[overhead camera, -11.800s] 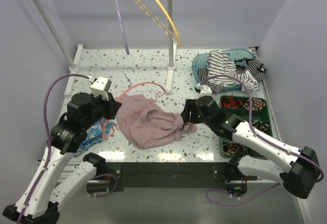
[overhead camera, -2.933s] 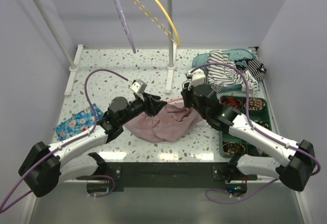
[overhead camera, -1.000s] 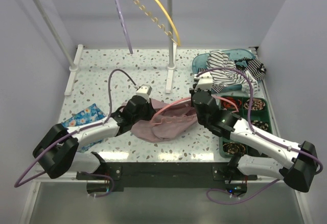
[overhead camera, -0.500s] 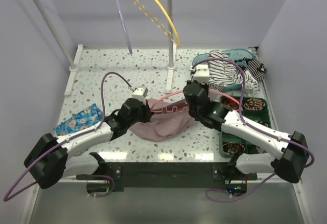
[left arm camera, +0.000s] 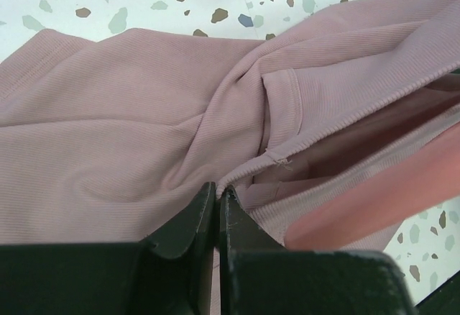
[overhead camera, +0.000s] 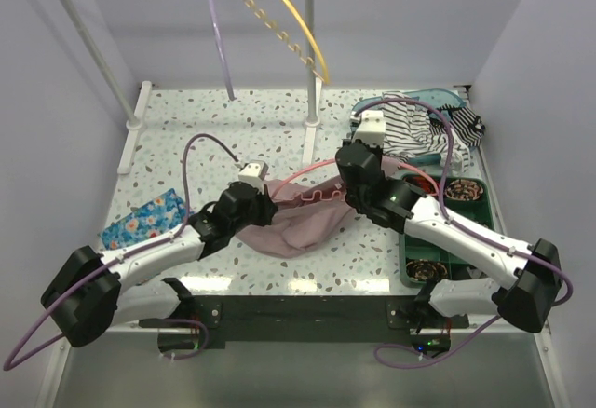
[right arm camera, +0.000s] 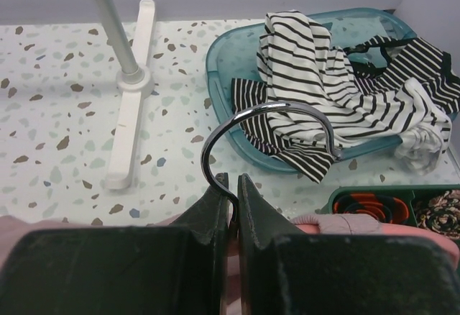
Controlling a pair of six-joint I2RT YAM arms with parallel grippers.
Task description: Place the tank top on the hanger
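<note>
The dusty-pink tank top [overhead camera: 296,228] lies bunched mid-table between both arms. My left gripper [overhead camera: 270,205] is shut on a ribbed hem of the tank top [left arm camera: 144,135], its tips [left arm camera: 218,189] pinching the fabric edge. The coral hanger [overhead camera: 296,174] arcs above the cloth, part of it under the fabric; a coral bar of the hanger [left arm camera: 374,207] shows inside the opening. My right gripper [overhead camera: 350,181] is shut on the stem of the hanger's metal hook [right arm camera: 266,110], with the tips [right arm camera: 230,180] just below the curve.
A teal tray [right arm camera: 223,63] holding a striped garment [right arm camera: 323,78] sits at the back right. A green compartment tray [overhead camera: 470,205] is at the right, a blue floral cloth [overhead camera: 140,222] at the left. The rack post [overhead camera: 309,101] carries a yellow hanger [overhead camera: 279,12] and a lilac hanger [overhead camera: 222,45].
My right gripper has carried the hanger's hook a little farther back and up. The left gripper keeps its hold on the hem, and the tank top is drawn out between the two.
</note>
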